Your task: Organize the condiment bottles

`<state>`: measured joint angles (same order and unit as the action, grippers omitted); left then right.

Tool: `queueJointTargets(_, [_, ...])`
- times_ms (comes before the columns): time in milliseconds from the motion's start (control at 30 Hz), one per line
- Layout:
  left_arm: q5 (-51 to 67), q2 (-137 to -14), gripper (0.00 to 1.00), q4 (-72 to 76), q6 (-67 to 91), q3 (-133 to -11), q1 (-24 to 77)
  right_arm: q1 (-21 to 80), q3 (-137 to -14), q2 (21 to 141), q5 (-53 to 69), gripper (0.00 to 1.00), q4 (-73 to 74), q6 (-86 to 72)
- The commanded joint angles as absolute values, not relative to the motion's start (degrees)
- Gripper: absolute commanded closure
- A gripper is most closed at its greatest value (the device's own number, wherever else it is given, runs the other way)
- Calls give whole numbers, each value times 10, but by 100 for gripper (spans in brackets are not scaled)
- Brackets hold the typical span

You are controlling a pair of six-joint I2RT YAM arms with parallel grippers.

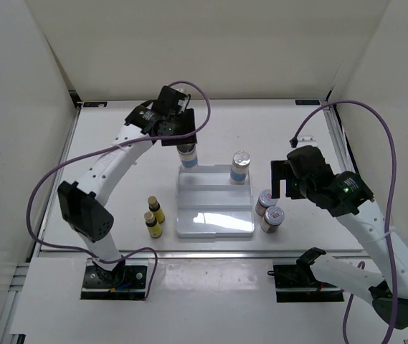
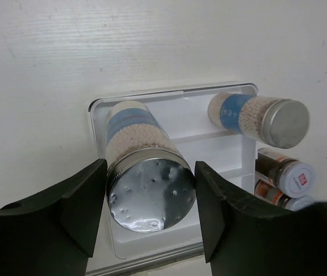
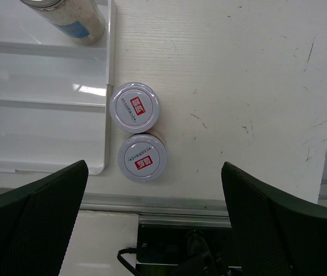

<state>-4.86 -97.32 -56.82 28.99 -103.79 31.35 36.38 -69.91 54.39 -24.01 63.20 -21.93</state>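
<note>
Condiment bottles stand in three pairs. Your left gripper [image 2: 150, 169] pinches the cap of one tall silver-capped jar with a blue band [image 1: 186, 155], which it holds in the air over the back left of the white stepped plastic tray [image 1: 214, 223]. The other tall blue-banded jar [image 1: 240, 167] stands at the back right. Two short silver-lidded jars with red-white labels [image 3: 134, 107] sit on the white table [image 1: 297, 143], just beside the tray's right edge. Your right gripper [image 3: 154, 169] hangs above them, fingers spread wide. Two slim dark, yellow-capped bottles [image 1: 155, 208] stand left of the tray.
</note>
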Motion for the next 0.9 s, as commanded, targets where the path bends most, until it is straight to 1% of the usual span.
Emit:
queueJointTargets(0, [-43,-999,89,-568,299,-1060,327,364,-689,532,-258,0,635,-226])
queueJointTargets(267, [-50,-1048,89,-562,299,-1065,345,364,-683,526,-258,0,635,-231])
queueJointTargets(400, [-61,-1066,89,-557,299,-1060,345,364,-678,544,-258,0,635,-231])
queueJointTargets(467, [-61,-1071,78,-557,299,-1060,345,364,-678,552,-252,0,635,-236])
queueJointTargets(500, [-55,-1071,70,-557,299,-1060,345,364,-678,557,-252,0,635,-236])
queueJointTargets(533, [-55,-1077,45,-557,299,-1060,345,364,-678,567,-252,0,635,-245])
queueJointTargets(567, [-55,-1077,34,-557,299,-1060,345,364,-672,572,-252,0,635,-250])
queueJointTargets(633, [-55,-1077,20,-557,299,-1055,345,364,-665,587,-252,0,635,-269])
queueJointTargets(733, [-50,-1064,14,-557,299,-1049,345,352,-659,607,-239,0,621,-274])
queueJointTargets(767, [-50,-1052,6,-557,299,-1049,345,352,-659,621,-234,0,614,-274])
queueJointTargets(867, [-45,-1028,0,-562,299,-1044,345,347,-653,653,-234,0,594,-274])
